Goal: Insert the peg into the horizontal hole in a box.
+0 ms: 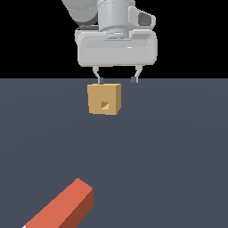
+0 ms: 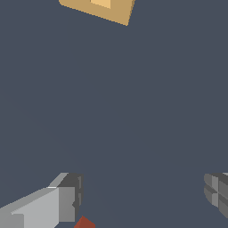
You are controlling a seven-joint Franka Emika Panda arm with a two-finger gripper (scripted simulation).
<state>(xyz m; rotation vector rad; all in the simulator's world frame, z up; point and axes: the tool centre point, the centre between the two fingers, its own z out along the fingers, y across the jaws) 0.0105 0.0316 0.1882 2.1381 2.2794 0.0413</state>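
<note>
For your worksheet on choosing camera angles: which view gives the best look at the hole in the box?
The exterior view: the hole shows as a small dark square opening in the facing side of the tan box. The wrist view catches only an edge of the box at the frame border, with a pale inset patch, so the hole is not clearly seen.

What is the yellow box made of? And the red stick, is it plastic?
The box looks like wood or cardboard: flat tan, matte, no shine or grain, so I can't be sure. The stick looks like painted plastic or wood: even orange-red, sharp edges, dull finish. Both are computer-drawn, so the material is only a guess.
</note>
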